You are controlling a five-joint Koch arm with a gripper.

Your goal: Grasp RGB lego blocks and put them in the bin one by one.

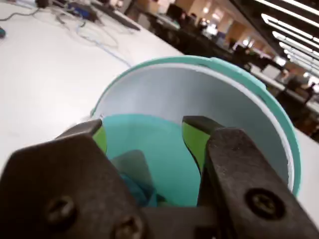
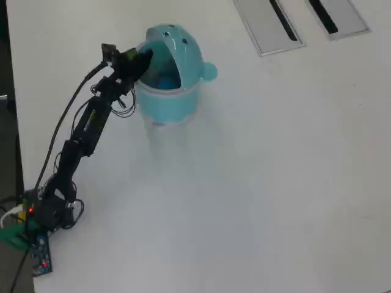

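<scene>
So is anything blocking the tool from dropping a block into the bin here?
Nothing visible does. The bin's lid is flipped up, and the tool sits open at the mouth, with the turquoise interior and something blue below.

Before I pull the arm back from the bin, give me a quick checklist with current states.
1. Gripper open over the bin mouth: ok.
2. Nothing held between the fingers: ok.
3. Lid flipped up, clear of the arm: ok.
4. Blocks inside the bin: cannot tell; only blurred blue at the bottom.
5. Blocks left on the table: none visible in the overhead view, ok.
</scene>
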